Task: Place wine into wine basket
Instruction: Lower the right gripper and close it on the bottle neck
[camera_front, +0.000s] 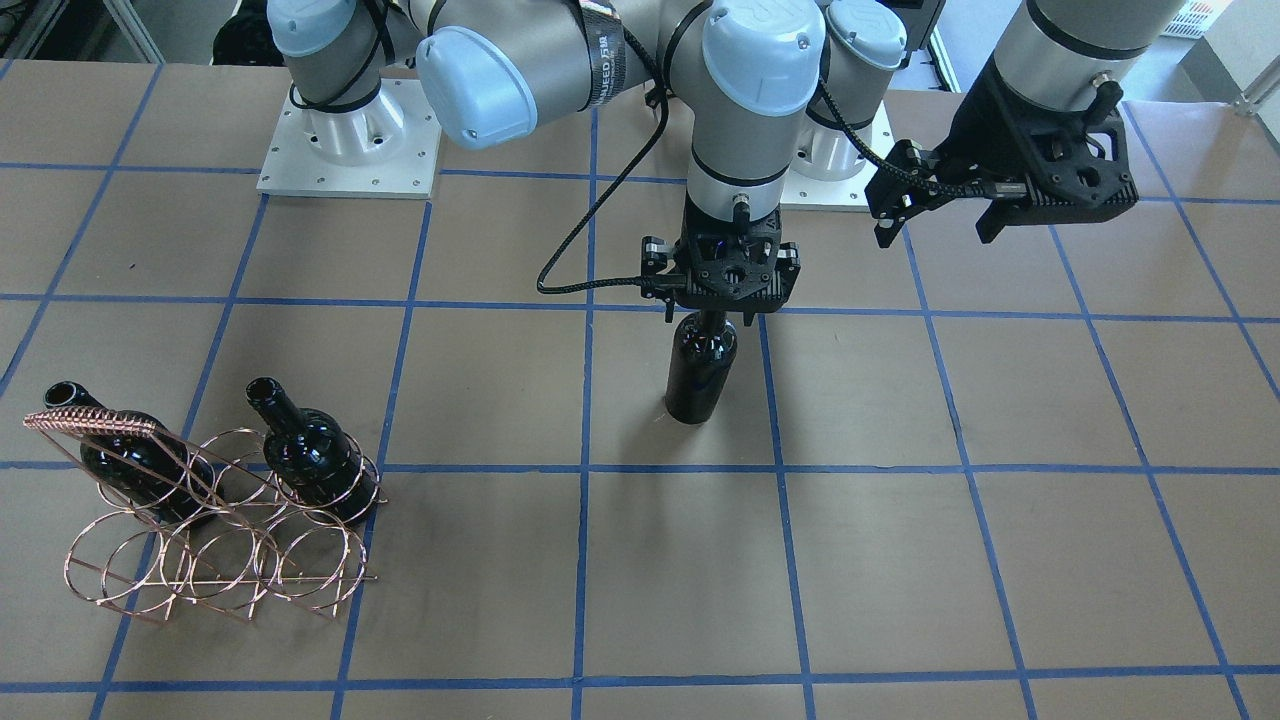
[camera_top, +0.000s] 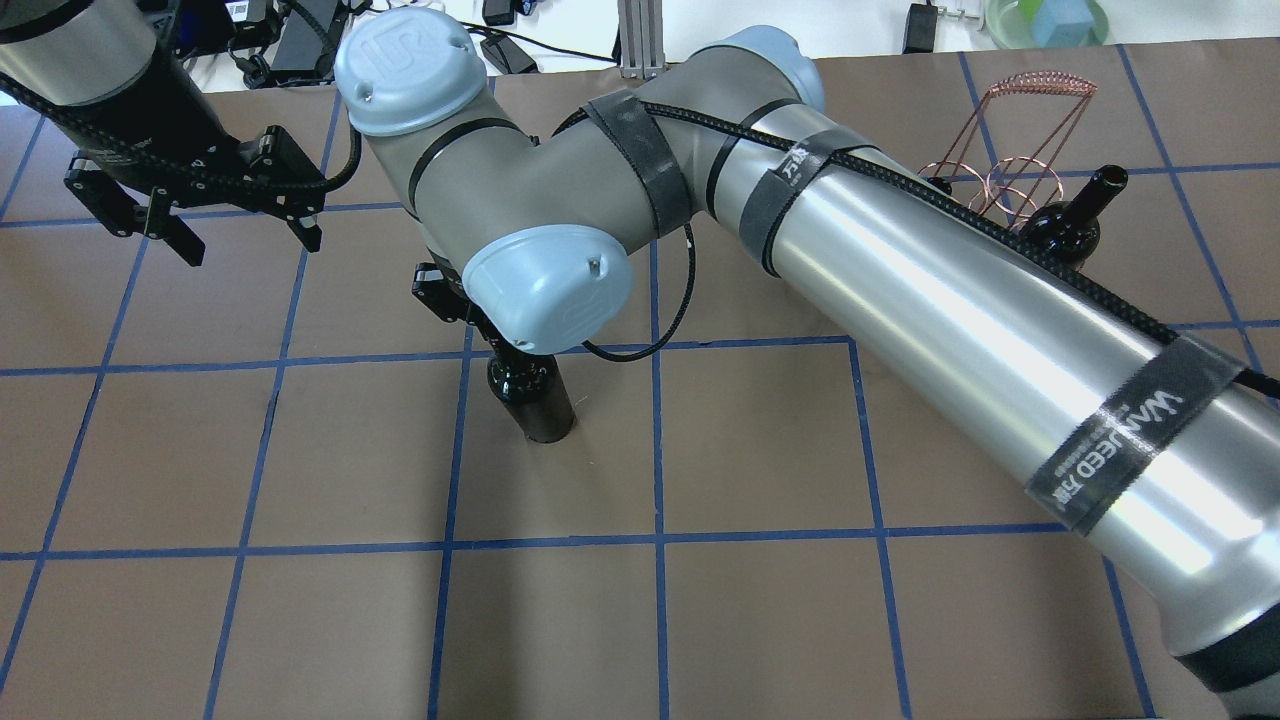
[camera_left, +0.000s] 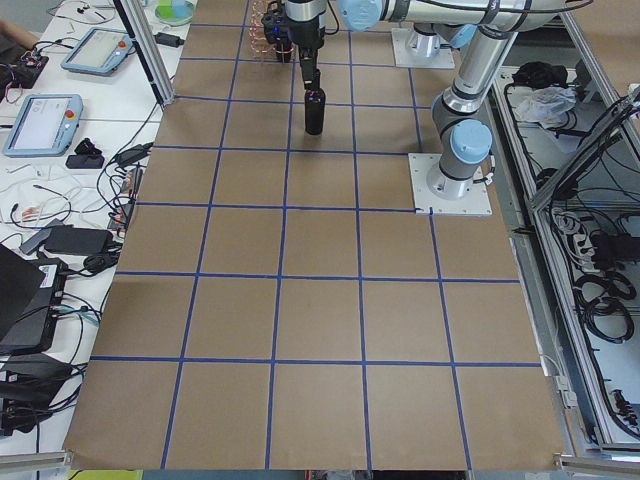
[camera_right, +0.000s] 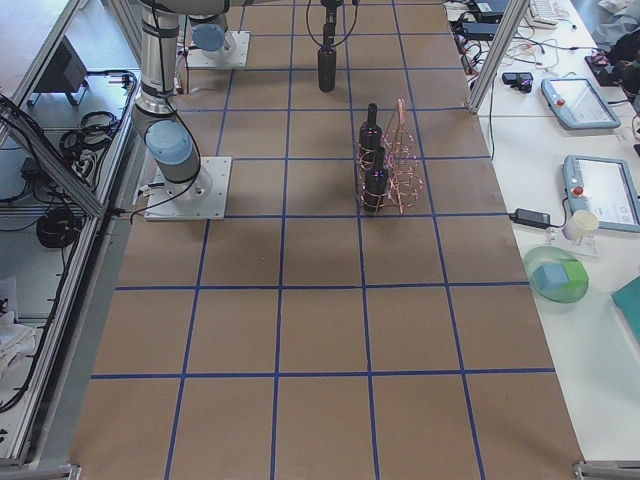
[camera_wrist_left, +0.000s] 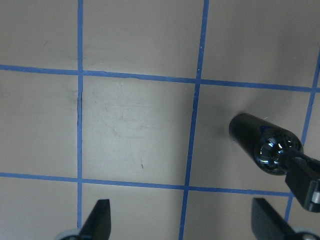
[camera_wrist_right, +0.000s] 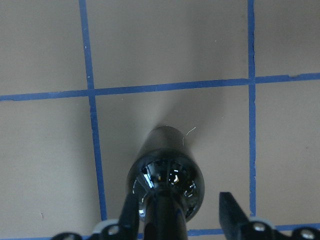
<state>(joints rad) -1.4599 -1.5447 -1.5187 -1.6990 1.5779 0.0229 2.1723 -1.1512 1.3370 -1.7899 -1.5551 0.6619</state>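
Observation:
A glossy black wine bottle (camera_front: 700, 370) stands upright on the table near its middle; it also shows in the right wrist view (camera_wrist_right: 167, 170). My right gripper (camera_front: 712, 318) hangs over it, open, its fingers (camera_wrist_right: 231, 210) on either side of the neck with a gap. My left gripper (camera_front: 938, 228) is open and empty, hovering beside the bottle (camera_wrist_left: 265, 142). The copper wire wine basket (camera_front: 215, 540) stands far off toward my right. It holds two more black bottles (camera_front: 130, 455) (camera_front: 310, 455), necks slanting up.
Brown table with a blue tape grid. The two arm bases (camera_front: 350, 150) are bolted at my edge. The right arm's long forearm (camera_top: 950, 310) spans the table above its surface and hides part of the basket (camera_top: 1010, 130) in the overhead view.

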